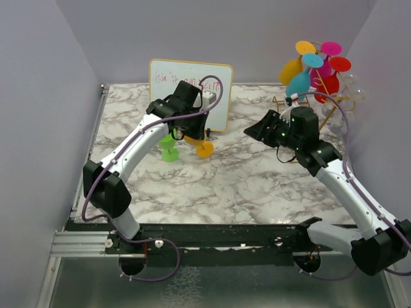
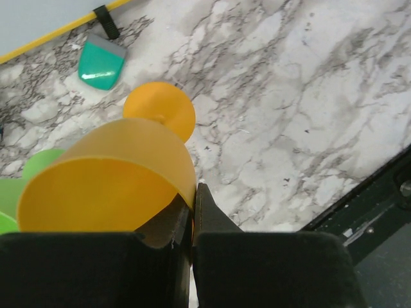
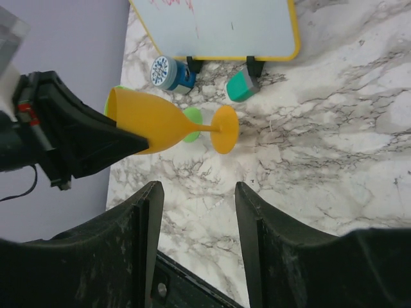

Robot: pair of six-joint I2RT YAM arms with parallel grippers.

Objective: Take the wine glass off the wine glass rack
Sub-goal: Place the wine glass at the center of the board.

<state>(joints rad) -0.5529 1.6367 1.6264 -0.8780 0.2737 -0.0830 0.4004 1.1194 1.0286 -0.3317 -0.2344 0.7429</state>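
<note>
Black fingers of the left end effector (image 2: pixel 192 204) fill the bottom of its wrist view, closed narrow on the rim of the orange glass (image 2: pixel 109 173), with the thin bowl wall pinched between them. The glass hangs tilted beyond the fingertips, its round foot further out over the marble bench (image 1: pixel 244 186); whether the foot touches the bench cannot be told. A green glass (image 1: pixel 169 149) stands just beside the orange one, to the left of this end effector.

Ahead of the left end effector a yellow-framed whiteboard (image 1: pixel 191 83) leans upright. Its upper part carries red scribbles, too small and blurred to read. At the board's foot lie a teal eraser (image 2: pixel 101 64) and a blue roll (image 3: pixel 168 72) with a white patterned end; no brand shows on either.

The right end effector (image 3: pixel 196 212) stands moderately wide with nothing between its fingers, facing the orange glass but well apart from it.

The rack (image 1: pixel 329 117) stands behind and to the right of the right end effector, at the far right corner of the bench, with yellow, cyan, magenta, red and clear glasses hanging on its hooks.
</note>
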